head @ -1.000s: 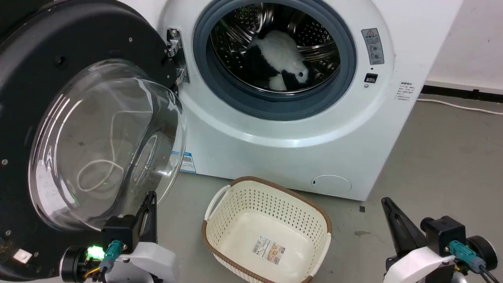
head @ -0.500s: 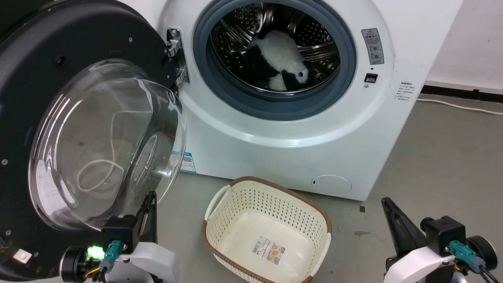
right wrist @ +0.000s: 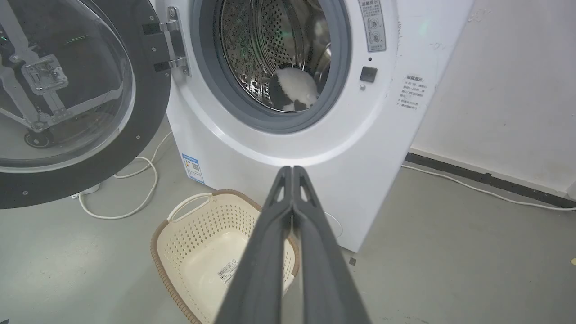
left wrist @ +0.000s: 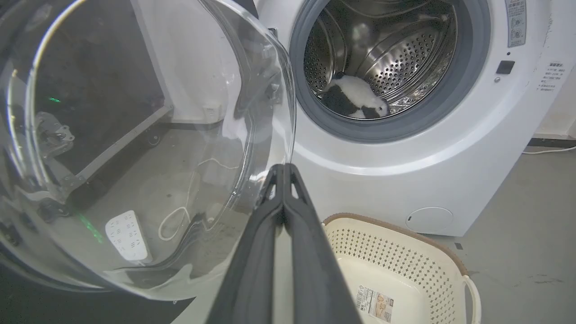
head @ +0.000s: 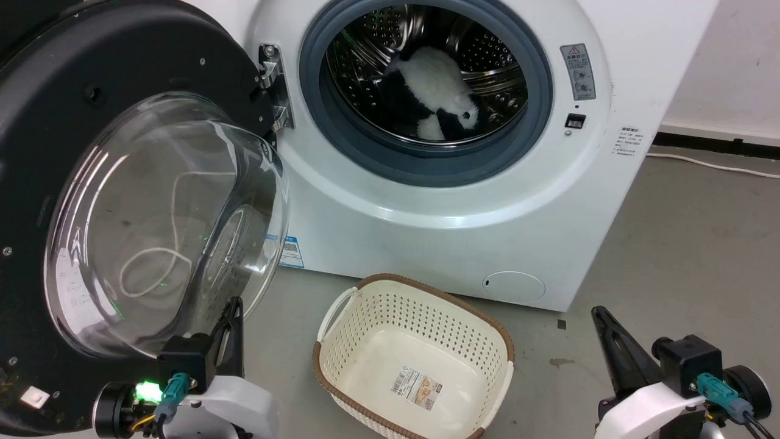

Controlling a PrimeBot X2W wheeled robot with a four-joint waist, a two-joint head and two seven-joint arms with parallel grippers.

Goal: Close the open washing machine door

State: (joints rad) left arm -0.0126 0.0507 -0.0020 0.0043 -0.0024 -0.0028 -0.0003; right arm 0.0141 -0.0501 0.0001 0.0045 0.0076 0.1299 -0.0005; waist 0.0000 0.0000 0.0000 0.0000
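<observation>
The washing machine door (head: 36, 140) is swung wide open to the left on its hinge (head: 274, 85); its black rim and bulging glass bowl (head: 164, 225) face me. My left gripper (head: 234, 305) is shut and empty, its tip just below and right of the bowl. In the left wrist view the door's glass (left wrist: 135, 148) spreads left of the left gripper (left wrist: 283, 167). My right gripper (head: 598, 312) is shut, low at the right, far from the door. The right wrist view has the door (right wrist: 67, 90) at upper left, beyond the right gripper (right wrist: 291, 169).
The white washer (head: 463, 201) has an open drum holding a black-and-white plush toy (head: 436, 91). A cream laundry basket (head: 356, 402) stands on the grey floor between my grippers. A small round service flap (head: 514, 286) sits low on the washer. A white cable (right wrist: 130, 180) loops behind the door.
</observation>
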